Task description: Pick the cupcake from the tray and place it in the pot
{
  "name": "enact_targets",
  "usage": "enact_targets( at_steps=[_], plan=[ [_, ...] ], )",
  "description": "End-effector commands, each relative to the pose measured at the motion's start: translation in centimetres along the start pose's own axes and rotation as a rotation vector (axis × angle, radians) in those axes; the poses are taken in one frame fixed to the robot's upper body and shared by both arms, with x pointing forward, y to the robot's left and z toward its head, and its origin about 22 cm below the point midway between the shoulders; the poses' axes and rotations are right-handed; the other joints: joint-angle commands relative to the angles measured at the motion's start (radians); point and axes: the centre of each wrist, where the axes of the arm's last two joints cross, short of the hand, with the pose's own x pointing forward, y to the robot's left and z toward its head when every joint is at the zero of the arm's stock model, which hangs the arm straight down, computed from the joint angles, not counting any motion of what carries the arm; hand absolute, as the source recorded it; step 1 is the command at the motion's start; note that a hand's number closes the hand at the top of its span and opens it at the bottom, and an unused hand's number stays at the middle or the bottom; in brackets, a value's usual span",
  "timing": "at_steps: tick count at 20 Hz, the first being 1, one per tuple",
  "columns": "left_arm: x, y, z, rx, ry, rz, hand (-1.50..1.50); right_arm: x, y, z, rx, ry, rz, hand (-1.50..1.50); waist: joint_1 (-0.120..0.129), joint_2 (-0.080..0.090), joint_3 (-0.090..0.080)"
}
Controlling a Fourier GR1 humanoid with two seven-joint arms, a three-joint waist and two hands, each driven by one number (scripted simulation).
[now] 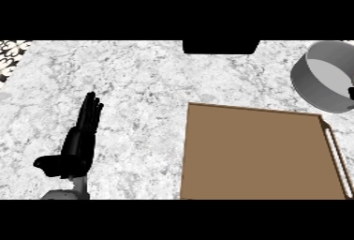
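A brown wooden tray (256, 154) lies on the marble counter at the lower right, and no cupcake shows on it. A grey metal pot (325, 79) stands at the upper right edge, partly cut off by the view. My left hand (79, 140) rests at the lower left with its fingers straight and pointing away, holding nothing. A small dark shape at the right edge beside the pot is a bit of my right hand. The rest of my right hand does not show, and no cupcake is visible anywhere.
A dark rectangular object (221, 47) sits at the counter's far edge in the top middle. A patterned surface (12, 56) shows at the upper left corner. White marble counter (138, 84) spreads between my left hand and the tray.
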Motion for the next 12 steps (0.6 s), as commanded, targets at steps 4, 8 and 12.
enact_targets(
  at_steps=[4,8,12],
  plan=[
    [0.2,0.6,1.2,-0.02,0.004,0.0,0.0,-4.7,2.4,-1.9,0.162,0.029,-0.02,1.5,0.007,0.0,0.0],
    [-1.1,-1.2,1.7,-0.024,-0.006,0.012,0.0,-6.0,6.6,-1.3,0.21,0.101,0.037,1.5,0.014,0.004,0.001],
    [0.5,-1.1,-0.3,-0.018,-0.015,0.004,0.0,-9.0,7.4,-0.5,0.328,0.244,0.088,1.5,0.021,0.008,0.002]
  ],
)
